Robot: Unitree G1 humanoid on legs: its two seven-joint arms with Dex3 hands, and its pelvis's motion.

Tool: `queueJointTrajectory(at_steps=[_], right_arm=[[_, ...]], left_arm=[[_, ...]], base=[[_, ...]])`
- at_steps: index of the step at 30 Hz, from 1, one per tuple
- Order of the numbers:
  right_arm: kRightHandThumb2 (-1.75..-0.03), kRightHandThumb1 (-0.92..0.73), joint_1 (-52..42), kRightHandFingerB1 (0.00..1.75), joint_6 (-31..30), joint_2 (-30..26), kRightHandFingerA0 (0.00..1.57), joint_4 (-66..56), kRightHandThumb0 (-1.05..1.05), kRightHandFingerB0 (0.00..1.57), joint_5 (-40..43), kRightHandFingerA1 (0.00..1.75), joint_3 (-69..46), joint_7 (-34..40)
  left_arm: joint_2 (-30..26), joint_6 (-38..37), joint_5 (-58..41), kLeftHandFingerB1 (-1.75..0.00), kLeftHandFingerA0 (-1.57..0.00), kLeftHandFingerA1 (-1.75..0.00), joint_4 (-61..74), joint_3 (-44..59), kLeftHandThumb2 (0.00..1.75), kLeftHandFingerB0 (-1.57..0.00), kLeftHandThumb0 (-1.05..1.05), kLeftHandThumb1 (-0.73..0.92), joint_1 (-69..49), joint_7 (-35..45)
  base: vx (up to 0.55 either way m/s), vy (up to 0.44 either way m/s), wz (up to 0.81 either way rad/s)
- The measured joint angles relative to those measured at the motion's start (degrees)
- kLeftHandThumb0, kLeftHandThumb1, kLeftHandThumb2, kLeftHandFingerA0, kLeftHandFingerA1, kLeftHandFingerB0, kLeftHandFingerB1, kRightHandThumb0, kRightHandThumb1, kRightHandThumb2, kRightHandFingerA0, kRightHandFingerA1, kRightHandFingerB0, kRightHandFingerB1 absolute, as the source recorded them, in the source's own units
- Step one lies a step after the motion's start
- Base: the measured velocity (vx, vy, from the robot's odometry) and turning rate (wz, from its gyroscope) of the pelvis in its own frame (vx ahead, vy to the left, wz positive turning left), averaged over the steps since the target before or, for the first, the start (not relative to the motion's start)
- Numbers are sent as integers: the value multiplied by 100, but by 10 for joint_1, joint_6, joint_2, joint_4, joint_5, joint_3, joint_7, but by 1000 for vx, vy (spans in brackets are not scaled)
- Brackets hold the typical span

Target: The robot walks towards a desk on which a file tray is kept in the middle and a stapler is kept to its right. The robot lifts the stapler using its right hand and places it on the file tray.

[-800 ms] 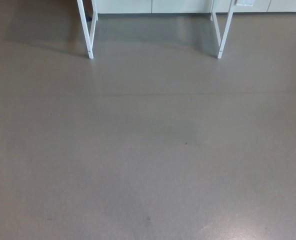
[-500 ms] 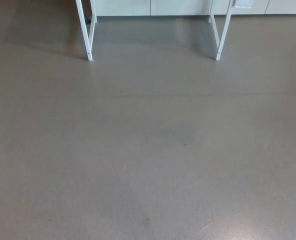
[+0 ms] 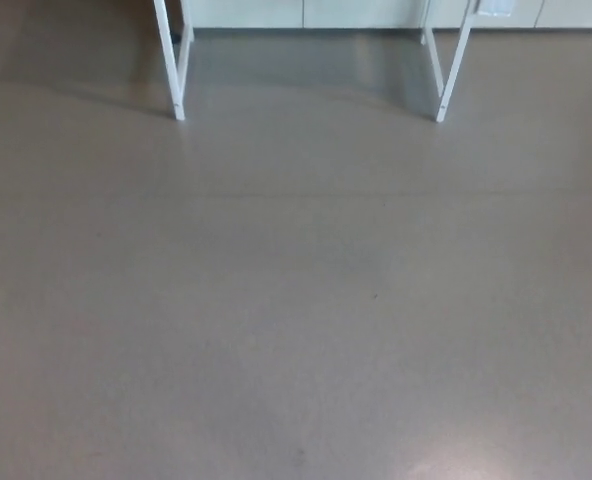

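Open grey floor [image 3: 296, 300] ahead; white desk legs [image 3: 176, 70] far top.

No writing, number or sign can be read on the grey floor [image 3: 296, 300] or the white desk legs [image 3: 176, 60]. A small pale tag [image 3: 493, 8] beside the right leg is too blurred to read.

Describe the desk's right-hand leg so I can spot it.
Grey floor fills the view, with pale cabinets along the top edge. Before them stand two white legs; the right leg leans leftward down to its foot, with a white plate beside its top, unlike the left leg.
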State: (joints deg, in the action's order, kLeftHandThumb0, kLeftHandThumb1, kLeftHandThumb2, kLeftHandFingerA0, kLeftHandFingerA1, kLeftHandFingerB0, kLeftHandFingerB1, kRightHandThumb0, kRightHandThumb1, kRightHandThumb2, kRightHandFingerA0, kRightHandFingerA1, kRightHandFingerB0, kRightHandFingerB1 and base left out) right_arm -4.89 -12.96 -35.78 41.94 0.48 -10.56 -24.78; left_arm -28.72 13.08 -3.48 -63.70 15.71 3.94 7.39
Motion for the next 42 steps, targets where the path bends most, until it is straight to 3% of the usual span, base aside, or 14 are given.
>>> queueJointTrajectory(at_steps=[1,4,6,9,11,27,29,30,34,38,39,40,41,42], right_arm=[[-62,-72,0,23,-1,0,13,-1,-68,0,-1,38,3,-1],[-87,-49,-1,19,-2,-3,0,-8,-71,3,-9,43,24,-2],[-60,-69,-1,24,-3,-3,37,-10,-65,3,-10,44,25,-2],[-88,-47,-1,31,-4,-3,0,-10,-56,0,-9,44,21,0],[-62,-64,-3,19,-6,-1,4,-10,-57,6,-4,35,7,1],[-62,-65,0,19,-18,-5,13,3,-56,7,3,42,-10,-2],[-102,-51,0,50,-19,-3,2,1,-34,0,2,51,-12,2],[-58,-62,0,28,-19,1,11,-2,-46,6,2,44,-15,6],[-59,-63,1,27,-17,15,8,-17,-53,5,6,42,-27,16],[-61,-61,-4,23,-17,19,13,-21,-53,8,9,43,-33,19],[-102,-52,-5,50,-17,19,2,-22,-33,0,8,52,-34,21],[-59,-63,-5,28,-17,19,11,-22,-50,8,8,40,-34,23],[-86,-44,-6,26,-17,19,0,-21,-59,0,8,49,-34,25],[-62,-66,-6,19,-18,18,13,-21,-58,5,8,44,-31,24]], left_arm=[[-4,0,0,-68,-12,-78,4,0,141,0,-62,71,0,1],[-8,0,-1,-68,-18,-81,7,1,141,-1,-61,71,-3,2],[-7,0,-1,-91,-49,-117,8,0,130,-22,-82,62,-6,2],[-7,0,-1,-90,-16,-106,9,0,133,-11,-78,60,-10,2],[-7,0,-2,-84,-27,-100,10,0,135,-14,-78,59,-17,3],[0,1,-2,-78,-29,-94,3,-10,135,-12,-78,61,-20,4],[1,1,-2,-79,-35,-99,-4,-9,134,-13,-78,61,-18,3],[0,1,-2,-82,-44,-108,-6,-8,133,-13,-78,63,-16,2],[-3,2,-1,-85,-44,-118,-7,-9,132,-6,-77,65,-6,0],[-4,2,-1,-90,-52,-120,-2,-9,134,-20,-77,63,-5,-1],[-5,2,-1,-90,-48,-122,-1,-9,134,-14,-79,64,-5,-1],[-4,2,-1,-81,-38,-105,2,-9,134,-10,-79,64,-7,-1],[-4,2,-1,-79,-32,-101,4,-9,132,-9,-77,64,-8,-1],[-5,2,-2,-68,-23,-83,5,-8,143,0,-56,75,-9,0]], base=[[198,224,10],[179,112,2],[164,25,7],[175,-48,12],[202,-99,7],[269,-94,4],[297,156,-11],[564,90,39],[437,181,-14],[307,74,9],[323,13,5],[351,-34,7],[347,-50,13],[258,-86,11]])
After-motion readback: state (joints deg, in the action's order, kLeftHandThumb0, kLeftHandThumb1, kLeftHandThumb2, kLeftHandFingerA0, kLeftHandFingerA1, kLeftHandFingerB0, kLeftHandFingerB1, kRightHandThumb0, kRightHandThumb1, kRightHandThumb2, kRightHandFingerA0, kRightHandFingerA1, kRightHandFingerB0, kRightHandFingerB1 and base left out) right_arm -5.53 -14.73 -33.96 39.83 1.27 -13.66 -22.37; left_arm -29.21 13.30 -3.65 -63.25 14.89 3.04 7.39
